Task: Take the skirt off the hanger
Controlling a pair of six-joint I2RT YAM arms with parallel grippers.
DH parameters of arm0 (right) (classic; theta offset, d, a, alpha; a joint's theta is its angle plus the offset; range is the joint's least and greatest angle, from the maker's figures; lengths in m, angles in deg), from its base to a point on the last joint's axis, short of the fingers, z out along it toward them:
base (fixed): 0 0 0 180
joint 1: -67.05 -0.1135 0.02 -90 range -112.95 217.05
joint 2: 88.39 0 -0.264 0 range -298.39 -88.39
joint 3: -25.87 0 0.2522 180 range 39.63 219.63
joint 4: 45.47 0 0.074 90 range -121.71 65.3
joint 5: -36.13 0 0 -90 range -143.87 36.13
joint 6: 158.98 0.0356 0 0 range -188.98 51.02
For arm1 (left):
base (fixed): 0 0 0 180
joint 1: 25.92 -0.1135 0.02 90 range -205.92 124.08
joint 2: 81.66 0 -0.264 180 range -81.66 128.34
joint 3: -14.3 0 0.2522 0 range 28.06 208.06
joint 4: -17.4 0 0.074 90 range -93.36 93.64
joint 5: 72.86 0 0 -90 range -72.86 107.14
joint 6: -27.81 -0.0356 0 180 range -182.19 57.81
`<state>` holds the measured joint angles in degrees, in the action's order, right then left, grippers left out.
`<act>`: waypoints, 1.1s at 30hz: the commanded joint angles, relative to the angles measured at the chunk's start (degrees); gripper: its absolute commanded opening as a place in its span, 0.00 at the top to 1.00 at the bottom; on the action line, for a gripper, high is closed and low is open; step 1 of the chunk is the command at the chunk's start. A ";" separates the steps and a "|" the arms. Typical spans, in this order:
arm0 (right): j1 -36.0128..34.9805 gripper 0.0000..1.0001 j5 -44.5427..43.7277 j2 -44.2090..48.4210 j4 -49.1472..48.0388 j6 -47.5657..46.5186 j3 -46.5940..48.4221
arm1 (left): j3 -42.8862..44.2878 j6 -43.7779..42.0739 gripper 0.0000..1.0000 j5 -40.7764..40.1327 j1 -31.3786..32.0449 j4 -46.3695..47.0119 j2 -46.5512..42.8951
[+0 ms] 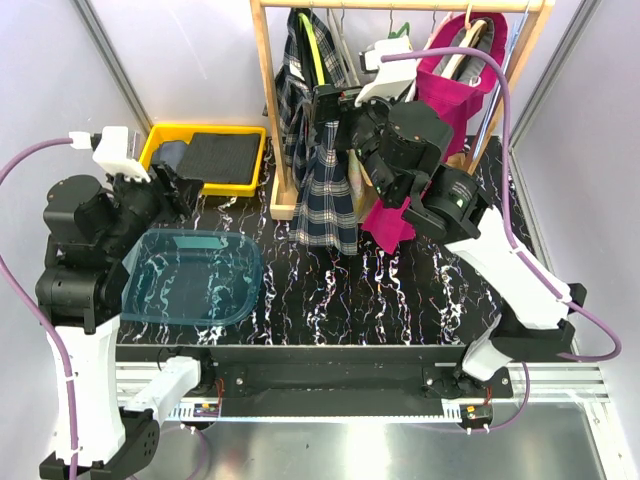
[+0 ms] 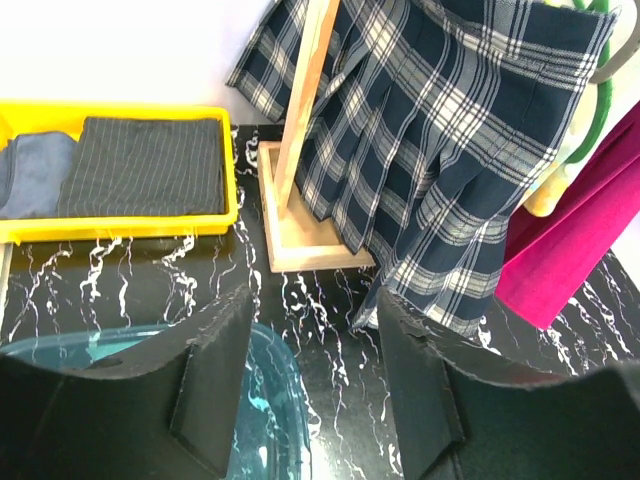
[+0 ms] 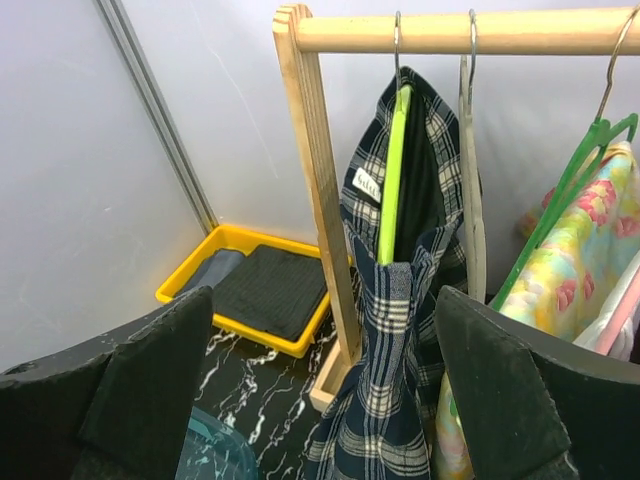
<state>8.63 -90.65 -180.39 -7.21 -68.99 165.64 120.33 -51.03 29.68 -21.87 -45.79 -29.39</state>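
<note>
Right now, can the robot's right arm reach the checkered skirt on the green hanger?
Probably yes. The right end effector is open and faces the checkered skirt on its green hanger, with nothing between them. The wooden post stands close beside it.

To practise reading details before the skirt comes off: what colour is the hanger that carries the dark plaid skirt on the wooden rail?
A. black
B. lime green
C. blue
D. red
B: in the right wrist view the plaid skirt hangs on a lime green hanger, whose hook sits over the wooden rail.
</note>
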 commanded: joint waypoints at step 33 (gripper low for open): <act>16.84 0.06 13.92 -28.22 -4.27 3.16 32.89 | -10.00 -1.58 0.40 -1.64 0.25 3.99 -5.69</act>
<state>24.39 -82.69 -207.58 -8.44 -72.20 197.55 111.13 -51.80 28.85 -21.87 -45.70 -34.46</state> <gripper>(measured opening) 0.958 0.602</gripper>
